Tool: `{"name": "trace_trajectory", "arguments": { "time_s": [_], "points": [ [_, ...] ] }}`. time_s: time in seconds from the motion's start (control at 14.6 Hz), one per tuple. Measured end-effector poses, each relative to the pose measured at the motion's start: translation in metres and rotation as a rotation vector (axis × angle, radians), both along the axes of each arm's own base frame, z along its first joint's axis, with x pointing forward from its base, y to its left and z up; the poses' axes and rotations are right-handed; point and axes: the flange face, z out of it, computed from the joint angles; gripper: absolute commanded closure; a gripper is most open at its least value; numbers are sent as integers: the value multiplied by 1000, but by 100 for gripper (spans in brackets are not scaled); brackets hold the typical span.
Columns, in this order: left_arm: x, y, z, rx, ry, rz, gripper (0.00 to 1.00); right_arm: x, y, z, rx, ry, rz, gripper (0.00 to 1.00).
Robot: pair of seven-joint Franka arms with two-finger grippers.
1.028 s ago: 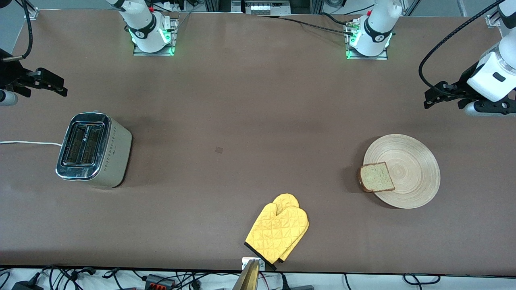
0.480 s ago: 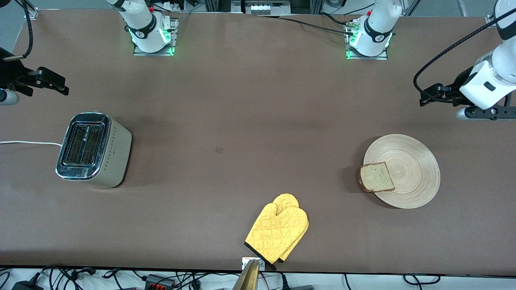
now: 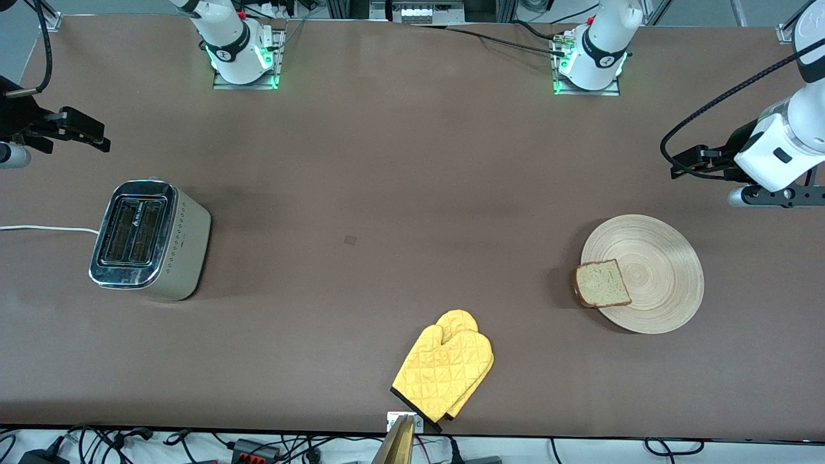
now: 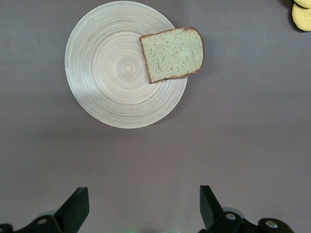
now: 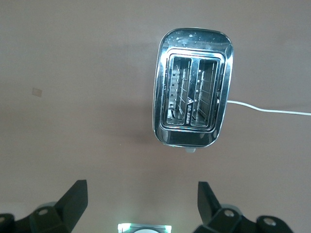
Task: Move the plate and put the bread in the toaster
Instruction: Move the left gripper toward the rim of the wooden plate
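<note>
The pale wooden plate (image 3: 664, 258) lies on the table toward the left arm's end. The bread slice (image 3: 602, 283) rests on its rim, overhanging the edge on the side toward the toaster. The chrome-topped toaster (image 3: 148, 240) stands toward the right arm's end, both slots empty. My left gripper (image 3: 686, 164) is open and empty, up over bare table beside the plate. Its wrist view shows the plate (image 4: 107, 73), the bread (image 4: 173, 54) and the open gripper (image 4: 144, 206). My right gripper (image 3: 84, 134) is open and empty, over bare table beside the toaster (image 5: 192, 77); its own view shows it open (image 5: 142, 201).
A yellow oven mitt (image 3: 445, 370) lies near the table's front edge, about midway along the table, and it also shows in the left wrist view (image 4: 302, 13). The toaster's white cord (image 3: 45, 228) runs off the table's end. A small square mark (image 3: 350, 240) is on the table's middle.
My left gripper has shifted a little toward the plate and the table's middle, staying open. The right gripper, plate, bread and toaster have not moved.
</note>
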Motion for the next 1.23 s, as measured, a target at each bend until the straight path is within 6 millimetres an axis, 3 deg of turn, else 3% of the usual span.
{"name": "trace_trajectory", "arguments": {
  "time_s": [0.21, 0.48, 0.89, 1.23],
  "points": [
    [3, 14, -7, -2, 17, 12, 0, 0, 0, 0, 0, 0, 0, 0],
    [5, 59, -25, -18, 53, 12, 4, 0, 0, 0, 0, 0, -1, 0],
    [-3, 103, -52, -70, 112, 11, 4, 0, -1, 0, 1, 1, -3, 0],
    [-9, 174, -91, -213, 131, 50, 4, 0, -1, 0, 1, 1, -3, 0]
  ]
}}
